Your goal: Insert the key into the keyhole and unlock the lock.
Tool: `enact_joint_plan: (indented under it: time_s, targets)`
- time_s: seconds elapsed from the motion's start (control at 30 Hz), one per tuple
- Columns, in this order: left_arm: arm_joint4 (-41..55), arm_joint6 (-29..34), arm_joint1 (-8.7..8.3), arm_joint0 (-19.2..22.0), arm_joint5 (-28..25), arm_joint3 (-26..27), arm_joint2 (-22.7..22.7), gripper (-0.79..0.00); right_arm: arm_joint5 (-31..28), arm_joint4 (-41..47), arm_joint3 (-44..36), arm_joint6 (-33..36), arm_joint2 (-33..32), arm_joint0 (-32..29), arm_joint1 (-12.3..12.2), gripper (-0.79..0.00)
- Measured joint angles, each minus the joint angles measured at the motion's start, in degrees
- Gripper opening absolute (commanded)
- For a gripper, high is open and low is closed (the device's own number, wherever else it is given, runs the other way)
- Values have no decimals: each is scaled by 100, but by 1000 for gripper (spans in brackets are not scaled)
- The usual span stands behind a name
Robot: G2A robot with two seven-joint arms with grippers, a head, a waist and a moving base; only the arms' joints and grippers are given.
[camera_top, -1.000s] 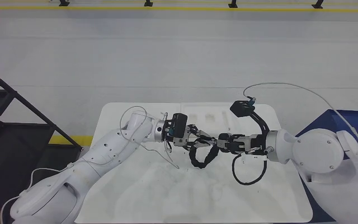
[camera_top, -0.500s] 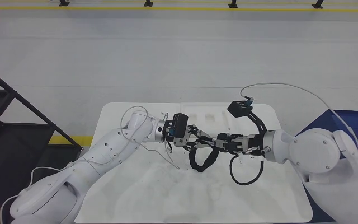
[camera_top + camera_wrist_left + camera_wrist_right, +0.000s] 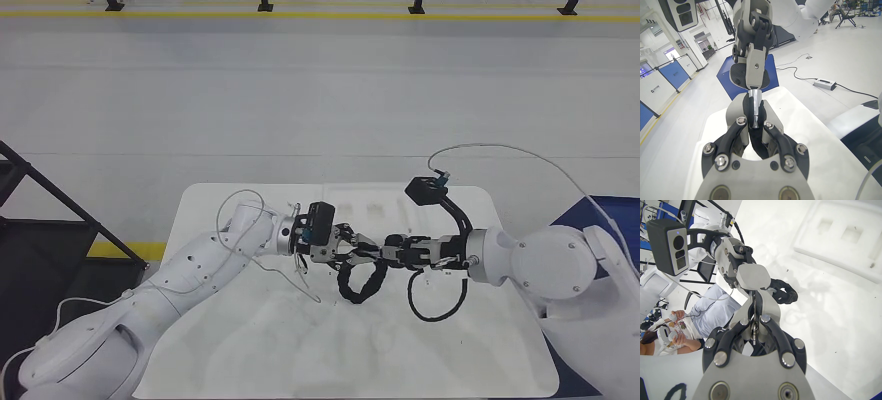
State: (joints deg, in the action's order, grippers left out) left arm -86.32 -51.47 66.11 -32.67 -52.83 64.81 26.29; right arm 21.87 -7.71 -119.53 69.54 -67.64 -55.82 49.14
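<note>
Over the white desk (image 3: 240,340) the lock (image 3: 754,106) dangles its black cable loop, its chrome barrel clamped tight in the left jaws. The right jaws pinch the key (image 3: 754,311), nose to nose with that barrel. A foam tray (image 3: 380,205) lies beyond.

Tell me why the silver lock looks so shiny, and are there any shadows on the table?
Left wrist view: the silver lock in the left pincer catches the bright light and gleams along its side. Right wrist view: soft grey shadows lie on the white table beside the black cable.
</note>
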Motion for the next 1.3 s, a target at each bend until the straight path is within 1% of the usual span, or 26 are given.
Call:
enact_joint_plan:
  time_s: [0.1,0.17,0.37,0.4,0.43,0.47,0.53,0.6,0.63,0.67,0.7,1.0,1.17,1.3]
  targets:
    - [134,-2,2,-19,1,-59,-33,-785,-67,78,108,-65,-9,4,4,-723]
    - [232,4,6,-29,-4,-106,-60,-785,-135,127,200,-110,-1,19,10,-690]
    - [477,18,23,-36,-18,-297,-134,-785,-273,253,394,-276,30,91,32,-650]
    - [517,25,27,-38,-25,-330,-146,-785,-293,269,419,-298,32,106,35,-594]
    - [557,34,31,-38,-33,-363,-157,-785,-316,285,443,-323,31,122,38,-566]
    - [610,44,38,-39,-43,-407,-170,-785,-356,318,477,-371,24,143,43,-566]
    - [684,58,47,-39,-58,-470,-187,-785,-421,377,526,-441,4,168,49,-536]
    - [771,78,58,-39,-78,-540,-203,-785,-531,437,562,-501,-35,190,52,-403]
    - [810,88,63,-37,-87,-572,-206,-785,-608,455,569,-509,-53,198,51,-206]
    - [879,103,68,-38,-102,-620,-204,-785,-740,471,579,-501,-75,205,48,-46]
    - [943,120,72,-40,-119,-654,-199,-785,-868,484,587,-472,-88,208,45,0]
    - [1584,504,92,-56,-501,-777,-61,-785,-2551,435,733,282,-99,211,-22,0]
    - [1834,519,65,-93,-518,-783,-95,-785,-3208,211,708,850,-63,213,-76,0]
    - [2107,524,32,-61,-517,-803,-246,-785,-3610,154,703,945,-65,175,-100,0]
